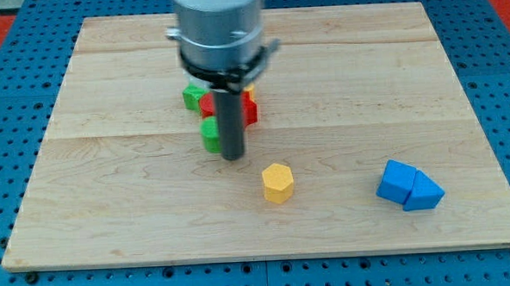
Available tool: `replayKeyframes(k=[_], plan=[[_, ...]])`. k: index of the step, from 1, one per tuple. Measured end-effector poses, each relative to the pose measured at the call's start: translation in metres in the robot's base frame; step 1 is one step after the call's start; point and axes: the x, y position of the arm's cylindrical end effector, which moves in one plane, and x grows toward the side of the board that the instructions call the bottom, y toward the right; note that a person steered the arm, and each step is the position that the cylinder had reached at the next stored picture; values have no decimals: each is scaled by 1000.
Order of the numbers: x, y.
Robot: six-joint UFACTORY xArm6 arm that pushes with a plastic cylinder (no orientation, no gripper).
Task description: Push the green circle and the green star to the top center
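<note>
My tip (232, 155) rests on the wooden board (111, 192) left of centre. A green block (210, 135) sits just to the tip's left, touching or almost touching the rod; its shape is partly hidden. Another green block (192, 97) lies above it, partly under the arm's body. Red blocks (250, 110) sit between and to the right of them, mostly hidden by the rod, with a sliver of yellow (248, 93) above. I cannot tell which green block is the circle and which the star.
A yellow hexagon (277, 182) lies below and right of the tip. Two blue blocks (409, 185) sit together at the view's lower right. The arm's grey body (218, 28) covers the board's top centre.
</note>
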Motion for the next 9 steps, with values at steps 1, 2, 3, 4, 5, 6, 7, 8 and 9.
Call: replayKeyframes(k=[1,2,3,4,5,6,7,8,9], plan=[[-45,-24],[-14,-39],[-10,-53],[-40,-96],[-53,-97],[-84,-90],[-101,-66],[-101,-30],[-105,7]])
